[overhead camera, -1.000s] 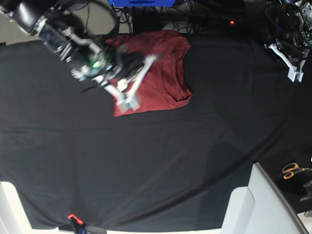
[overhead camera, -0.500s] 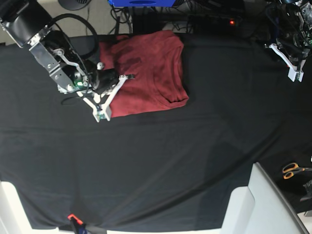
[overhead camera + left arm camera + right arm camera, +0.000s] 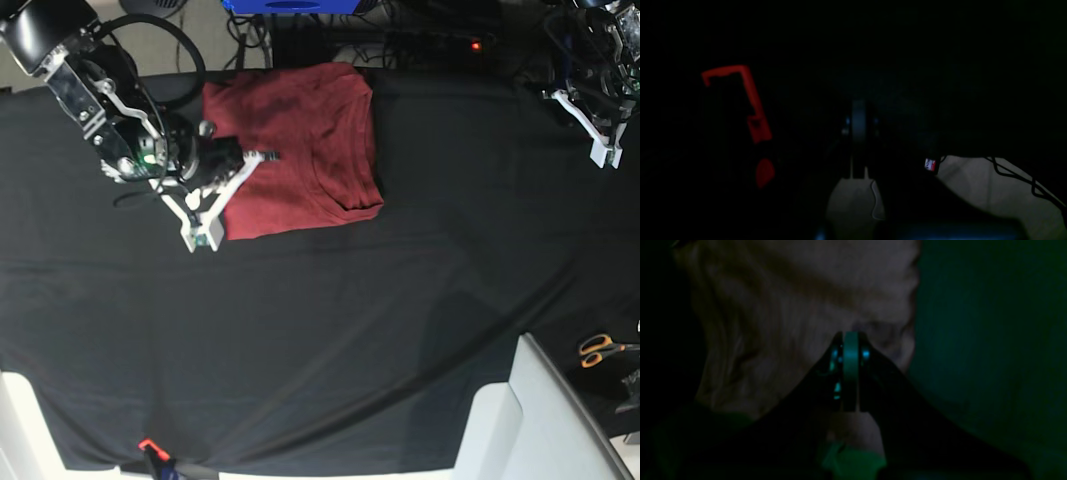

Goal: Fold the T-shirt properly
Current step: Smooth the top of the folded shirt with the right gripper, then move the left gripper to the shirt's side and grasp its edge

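Heads up: your right claw (image 3: 203,232) is clenched with nothing in it, sitting right at the near-left corner of the T-shirt (image 3: 295,145). The shirt's already a folded block near the far edge of the tabletop (image 3: 320,330). If you swing that arm across low, I'd bet the tips snag the top layer and drag the fold open (thin knit slides easily on the black cover). Lift before you move sideways.

Left claw (image 3: 604,150) is also clenched and empty, parked well off at the far corner, so it's not a concern. Scissors (image 3: 603,349) lie well apart from the shirt. Cables and a blue box (image 3: 290,5) sit just behind the shirt, so don't shove it backward. Nothing blocks the shirt itself.
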Controlling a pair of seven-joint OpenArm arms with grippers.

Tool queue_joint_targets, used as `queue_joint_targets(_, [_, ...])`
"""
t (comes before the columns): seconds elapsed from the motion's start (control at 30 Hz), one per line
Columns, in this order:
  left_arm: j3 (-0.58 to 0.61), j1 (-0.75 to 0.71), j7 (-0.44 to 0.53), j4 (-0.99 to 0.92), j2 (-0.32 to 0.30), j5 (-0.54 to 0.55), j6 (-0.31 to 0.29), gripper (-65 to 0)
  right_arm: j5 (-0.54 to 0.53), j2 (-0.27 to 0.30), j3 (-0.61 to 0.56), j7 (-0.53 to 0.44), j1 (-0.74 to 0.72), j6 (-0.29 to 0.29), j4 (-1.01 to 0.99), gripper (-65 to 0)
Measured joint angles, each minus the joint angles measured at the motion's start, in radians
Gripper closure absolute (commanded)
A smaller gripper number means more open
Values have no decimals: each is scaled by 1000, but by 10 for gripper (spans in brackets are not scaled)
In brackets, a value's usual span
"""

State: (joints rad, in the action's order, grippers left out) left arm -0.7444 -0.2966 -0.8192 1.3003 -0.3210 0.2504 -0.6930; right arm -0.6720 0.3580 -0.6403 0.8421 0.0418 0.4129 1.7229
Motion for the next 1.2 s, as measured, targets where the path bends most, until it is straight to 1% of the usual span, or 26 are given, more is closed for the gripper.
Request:
queue_joint_targets(0.1, [0,-1,0,0,1,0,0,0,0,27,11,8,84,-1,62,-3])
queue_joint_targets(0.17, [0,0,0,0,1,0,0,0,-1,30,32,14,141,-1,70,-3])
queue_joint_targets(0.23, [0,0,0,0,1,0,0,0,-4,30,60,-22,169,-2,59,-3])
queue_joint_targets(0.3, [0,1,0,0,-1,0,0,0,3,30,68,-56,172,6,30,-3])
queue_joint_targets(0.53, [0,9,0,0,0,0,0,0,0,29,67,-80,198,-1,-33,-3])
queue_joint_targets(0.63, [0,9,0,0,0,0,0,0,1,29,69,-118,225,-1,-34,-3])
queue_joint_targets(0.73, [0,9,0,0,-1,0,0,0,0,29,69,-113,228,-1,-30,-3])
queue_joint_targets(0.87, [0,9,0,0,-1,0,0,0,3,30,69,-100,233,7,27,-3])
queue_joint_targets(1.0, [0,9,0,0,0,0,0,0,0,30,68,-90,223,8,126,-3])
queue_joint_targets(1.07, [0,9,0,0,-1,0,0,0,1,27,56,-53,178,3,155,-3])
queue_joint_targets(1.13, [1,10,0,0,-1,0,0,0,7,24,6,-18,105,2,155,-2])
queue_joint_targets(1.2, [1,9,0,0,-1,-1,0,0,9,11,-79,5,11,10,154,-2])
